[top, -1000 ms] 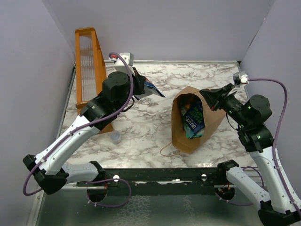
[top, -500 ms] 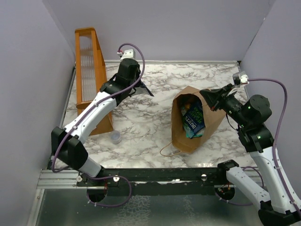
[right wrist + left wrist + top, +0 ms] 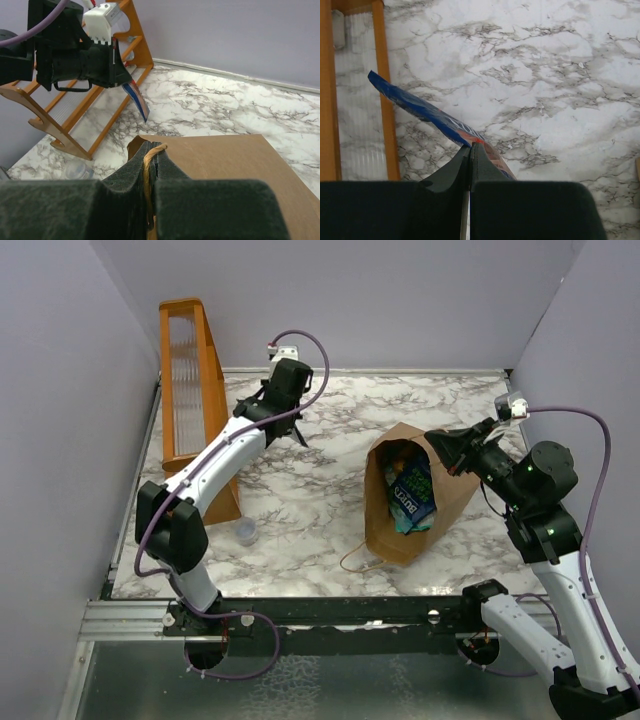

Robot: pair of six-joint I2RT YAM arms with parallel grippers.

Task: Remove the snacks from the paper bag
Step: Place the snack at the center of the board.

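Note:
The brown paper bag (image 3: pixel 440 502) lies on its side with its mouth toward the near left. Several blue and green snack packets (image 3: pixel 412 492) show inside it. My right gripper (image 3: pixel 441 447) is shut on the bag's cord handle (image 3: pixel 148 165) at the bag's top edge (image 3: pixel 215 160). My left gripper (image 3: pixel 292 426) is shut on a blue snack packet (image 3: pixel 420 107) and holds it above the marble, left of the bag and beside the orange rack. The packet (image 3: pixel 138 100) hangs from the left gripper (image 3: pixel 120 75) in the right wrist view.
An orange wooden rack (image 3: pixel 192 390) stands along the left wall and also shows in the left wrist view (image 3: pixel 385 100). A small clear plastic cup (image 3: pixel 245 532) sits near the rack's front foot. A second cord handle (image 3: pixel 355 560) lies at the bag's near edge.
My left arm has stretched out toward the far side, its wrist moving back and right, still gripping the blue packet. The right arm and the bag have not moved.

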